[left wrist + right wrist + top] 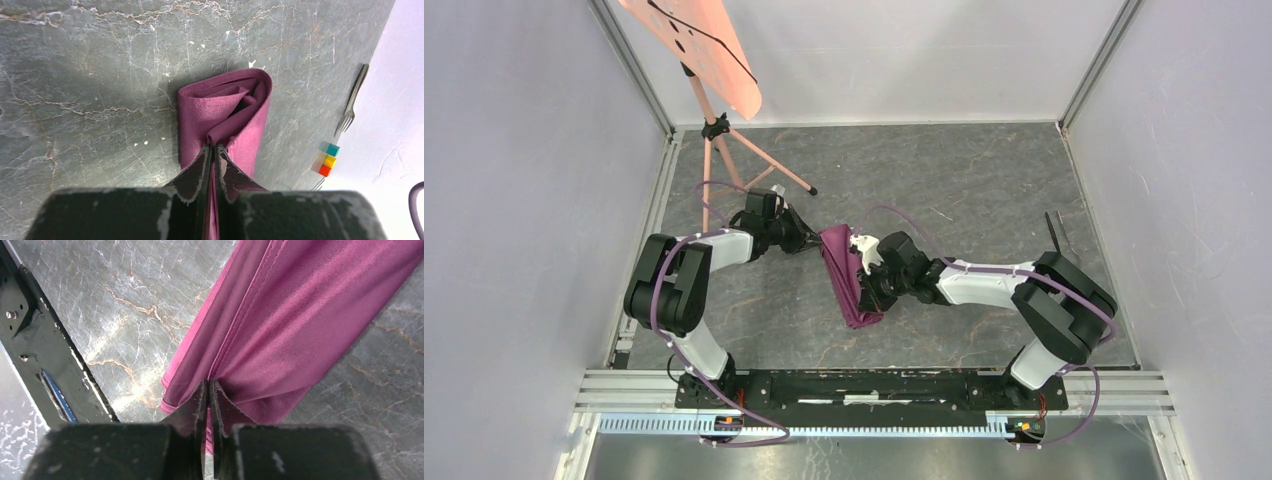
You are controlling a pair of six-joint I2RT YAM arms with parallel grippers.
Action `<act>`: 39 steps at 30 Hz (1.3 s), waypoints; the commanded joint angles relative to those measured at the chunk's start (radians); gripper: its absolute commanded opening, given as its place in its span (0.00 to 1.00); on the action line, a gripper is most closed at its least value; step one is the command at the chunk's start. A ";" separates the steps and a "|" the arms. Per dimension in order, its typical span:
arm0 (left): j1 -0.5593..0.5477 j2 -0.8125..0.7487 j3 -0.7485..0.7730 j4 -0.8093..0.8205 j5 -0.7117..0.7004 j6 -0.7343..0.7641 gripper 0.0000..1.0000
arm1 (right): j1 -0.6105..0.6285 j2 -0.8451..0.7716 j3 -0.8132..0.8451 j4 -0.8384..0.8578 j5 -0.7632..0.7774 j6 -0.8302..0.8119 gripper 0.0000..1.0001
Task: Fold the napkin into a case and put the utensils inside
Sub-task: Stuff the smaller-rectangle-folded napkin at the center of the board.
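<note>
The plum-maroon napkin lies folded into a long narrow strip between the two arms in the middle of the table. My left gripper is shut on its far end; the left wrist view shows cloth pinched between the fingertips and the napkin bulging open in a loop beyond them. My right gripper is shut on the near end, where it pinches a hemmed fold of the napkin. The utensils lie far right by the wall. A fork shows there.
An orange stand on a tripod occupies the back left. Small teal, yellow and orange cubes sit by the right wall near the fork. The black mounting rail runs along the near edge. Walls enclose three sides.
</note>
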 commanded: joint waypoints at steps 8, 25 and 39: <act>0.003 -0.028 0.015 0.023 0.029 -0.008 0.10 | 0.008 0.012 0.271 -0.037 0.154 -0.072 0.52; 0.004 -0.034 0.044 -0.010 0.039 -0.006 0.10 | 0.009 0.323 0.556 -0.019 0.333 -0.210 0.60; 0.004 -0.048 0.041 -0.008 0.044 -0.011 0.09 | 0.009 0.382 0.583 -0.008 0.366 -0.187 0.50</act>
